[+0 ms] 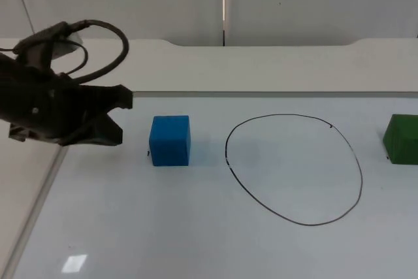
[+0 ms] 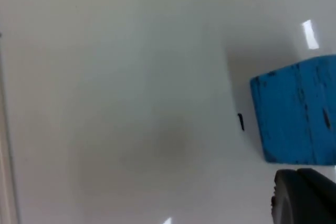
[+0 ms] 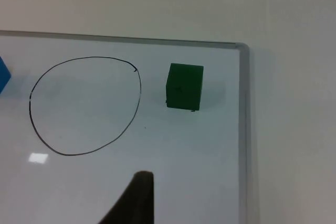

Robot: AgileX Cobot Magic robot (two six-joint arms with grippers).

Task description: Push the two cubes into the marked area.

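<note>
Top view: left hand (image 1: pixel 111 119), fingers shut, sits at frame left, just beside the blue cube (image 1: pixel 170 140). The drawn circle (image 1: pixel 294 169) lies further right at centre; the green cube (image 1: pixel 401 139) sits at right edge.

Blue cube (image 1: pixel 170 140) sitting flat on whiteboard, just left of circle (image 1: pixel 294 169), outside it. Green cube (image 1: pixel 401 139) sitting upright, right of circle, also outside, near board's right rim. Circle: thin black hand-drawn loop, lying between both cubes.
</note>
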